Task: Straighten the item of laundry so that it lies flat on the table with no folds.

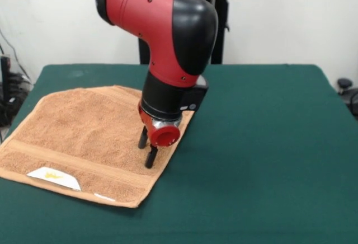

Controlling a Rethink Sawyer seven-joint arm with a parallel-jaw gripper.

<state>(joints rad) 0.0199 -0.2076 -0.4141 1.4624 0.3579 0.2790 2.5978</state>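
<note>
The item of laundry (84, 137), a light-brown terry towel, lies spread on the left half of the table (268, 143). Its near edge carries a woven band and a white label (53, 178) with a yellow mark. The red and black arm comes down over the towel's right side and hides the far right corner. My gripper (147, 148) points down with its two black fingers (150, 157) apart, tips resting on the towel just inside its right edge. Nothing is held between them.
Green cloth stretches from the towel to the table's right edge. Dark cables and equipment (8, 87) stand off the left side, and a black object (348, 90) sits past the right edge.
</note>
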